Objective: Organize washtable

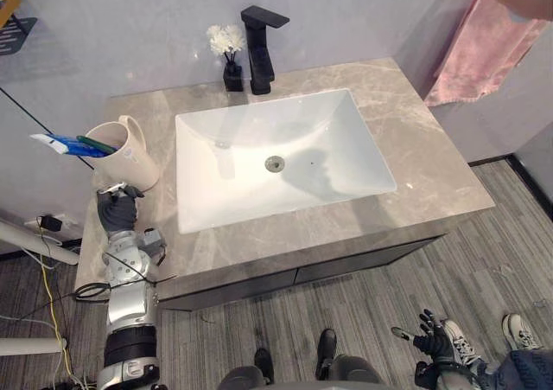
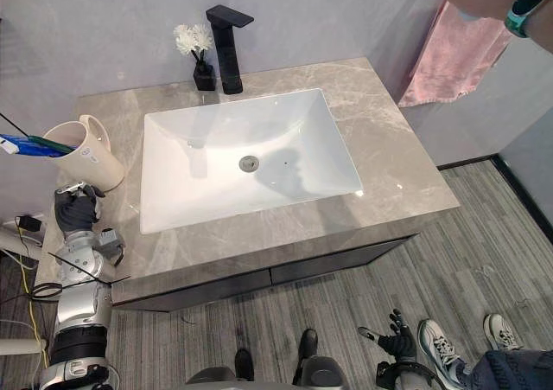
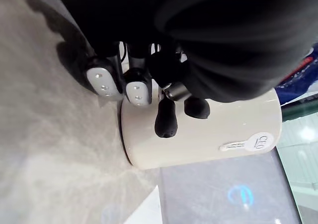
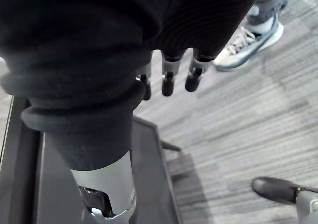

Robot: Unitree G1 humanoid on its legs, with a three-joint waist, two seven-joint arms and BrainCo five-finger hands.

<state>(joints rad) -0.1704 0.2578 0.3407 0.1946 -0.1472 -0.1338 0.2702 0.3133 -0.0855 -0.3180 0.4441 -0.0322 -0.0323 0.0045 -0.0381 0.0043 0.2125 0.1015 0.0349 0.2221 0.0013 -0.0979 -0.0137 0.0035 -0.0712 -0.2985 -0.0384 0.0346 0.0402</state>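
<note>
**soapdish_88:** So what are the fingers up to?

**g1watcher:** Nearest first. The right hand hangs low over the grey plank floor, in front of the cabinet. Its fingers are straight and a bit apart, with nothing in them. A person's sneakers sit just to the outside of those fingertips.

The left hand is up on the countertop at its left end. Its fingers are curled in, knuckles bunched together. The dark tips sit right at the side wall of the beige cup, low down near its base. They aren't wrapped round it, and I can't tell if they actually touch it or are a hair off.

**soapdish_88:** And the stuff in the cup?

**g1watcher:** A blue toothpaste tube and a green toothbrush stick out of the rim, on the far side from the fingertips. The cup's handle faces the white sink basin, which is just beyond to the right. Past the basin is a black faucet, with a small black vase of white flowers touching or nearly touching its left side. A pink towel hangs far right, well apart from both hands.
</note>
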